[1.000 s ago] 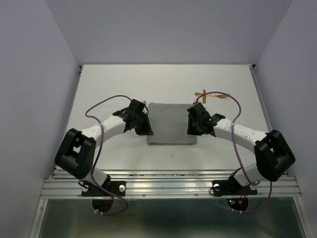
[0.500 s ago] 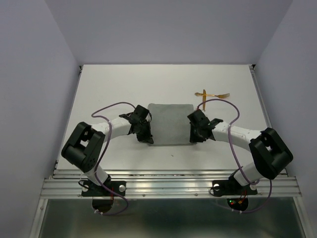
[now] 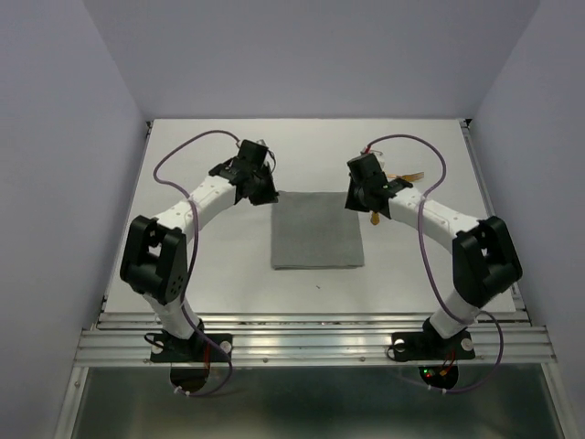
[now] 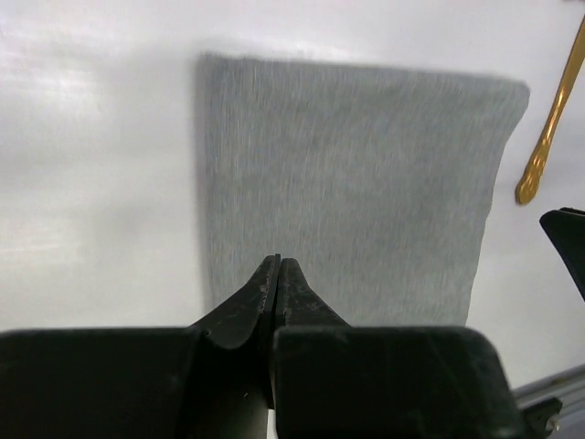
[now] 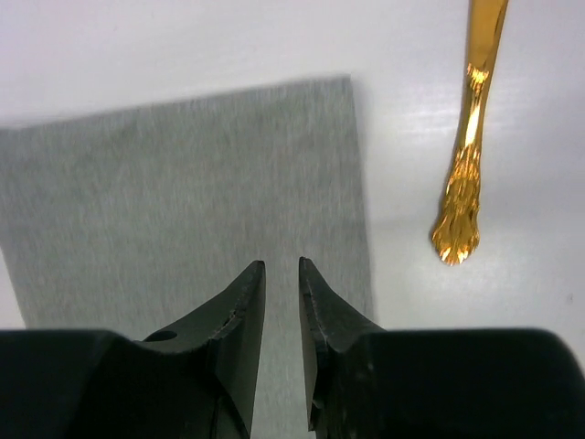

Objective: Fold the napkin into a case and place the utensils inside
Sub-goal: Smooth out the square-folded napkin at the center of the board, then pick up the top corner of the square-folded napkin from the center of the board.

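Left end effector (image 4: pixel 277 262) closed, right end effector (image 5: pixel 281 265) ajar, over napkin (image 4: pixel 347 183)

Left hand (image 4: pixel 277 263) closed tight; right hand (image 5: pixel 281 267) fingers slightly apart

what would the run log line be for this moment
napkin lying flat | left gripper shut, empty, near napkin | right gripper slightly open, empty | utensils beside napkin, not inside

The napkin (image 3: pixel 316 230) is matt cloth, the utensils (image 5: pixel 471 137) glossy metal, the table (image 3: pixel 219 274) smooth.
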